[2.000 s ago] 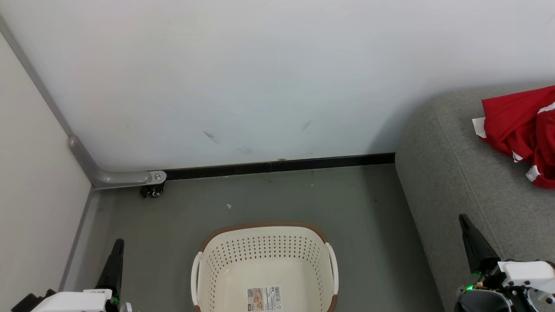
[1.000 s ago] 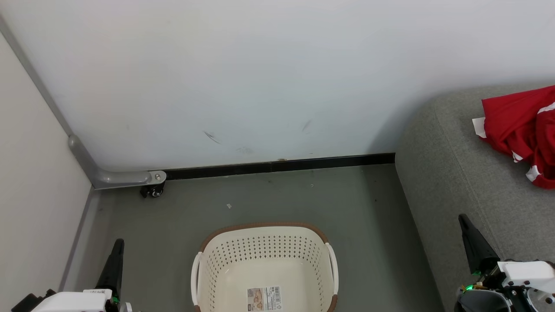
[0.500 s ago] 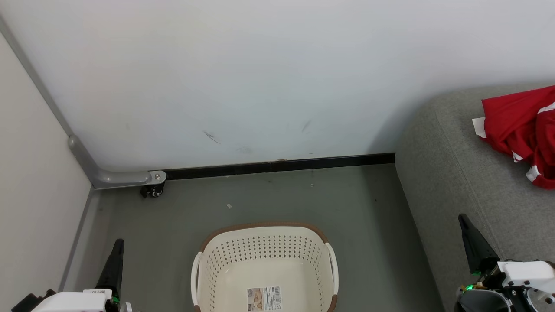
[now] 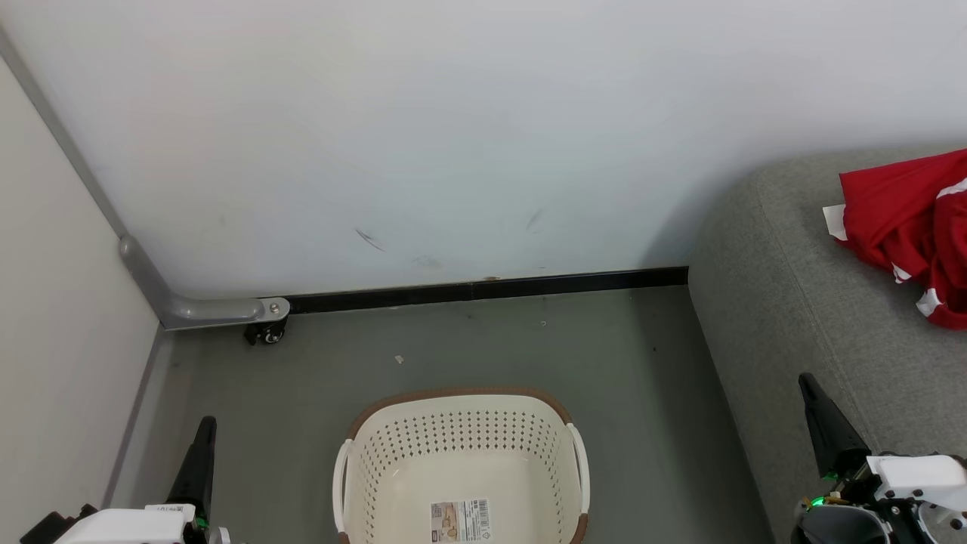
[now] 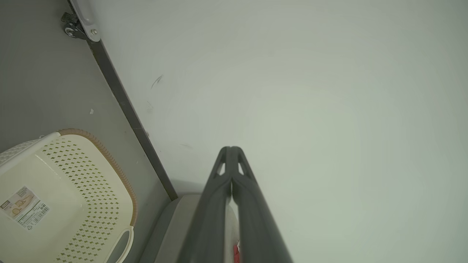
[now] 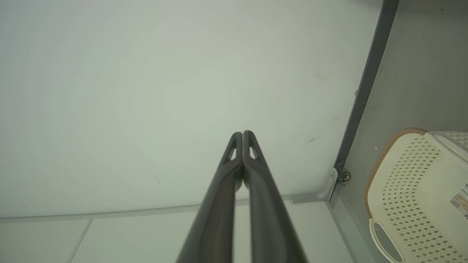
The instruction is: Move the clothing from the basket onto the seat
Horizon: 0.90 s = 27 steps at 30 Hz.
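The red clothing (image 4: 910, 227) with white trim lies bunched on the grey seat (image 4: 793, 302) at the right edge of the head view. The cream basket (image 4: 461, 438) with a brown rim stands on the floor at bottom centre, with only a label sticker (image 4: 459, 520) on its bottom. My left gripper (image 4: 205, 425) rests shut at the lower left, left of the basket. My right gripper (image 4: 807, 380) rests shut at the lower right, over the seat's front edge. In the wrist views the left gripper (image 5: 231, 149) and the right gripper (image 6: 242, 133) each point at the white wall, holding nothing.
A white wall (image 4: 453, 136) with a black baseboard (image 4: 483, 289) runs behind the grey floor (image 4: 483, 347). A grey partition foot with a castor (image 4: 264, 332) stands at the left corner. A pale panel (image 4: 53, 340) borders the left side.
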### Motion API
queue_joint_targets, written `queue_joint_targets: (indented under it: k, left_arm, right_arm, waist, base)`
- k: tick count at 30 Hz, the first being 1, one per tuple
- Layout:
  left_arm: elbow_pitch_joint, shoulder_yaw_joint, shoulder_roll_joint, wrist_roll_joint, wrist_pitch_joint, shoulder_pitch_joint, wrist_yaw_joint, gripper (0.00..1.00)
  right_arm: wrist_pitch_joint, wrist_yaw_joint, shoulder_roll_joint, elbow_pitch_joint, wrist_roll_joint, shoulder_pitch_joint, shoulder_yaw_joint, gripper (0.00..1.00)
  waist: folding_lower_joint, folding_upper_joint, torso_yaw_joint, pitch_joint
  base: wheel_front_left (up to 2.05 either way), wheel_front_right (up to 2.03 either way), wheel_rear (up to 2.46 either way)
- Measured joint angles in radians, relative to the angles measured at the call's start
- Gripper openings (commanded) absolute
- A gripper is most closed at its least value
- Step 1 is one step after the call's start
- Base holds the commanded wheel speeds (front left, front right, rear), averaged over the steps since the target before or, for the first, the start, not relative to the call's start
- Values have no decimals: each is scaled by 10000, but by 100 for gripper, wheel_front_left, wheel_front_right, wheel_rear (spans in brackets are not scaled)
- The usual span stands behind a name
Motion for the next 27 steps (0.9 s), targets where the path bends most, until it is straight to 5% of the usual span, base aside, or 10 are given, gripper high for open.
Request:
queue_joint_targets:
  k: [27]
  left_arm:
    - [0,0,0,-12,0,0,0,0]
  right_arm:
    - [0,0,0,0,0,0,4,0]
  waist:
    - [0,0,0,0]
  base:
    - [0,0,0]
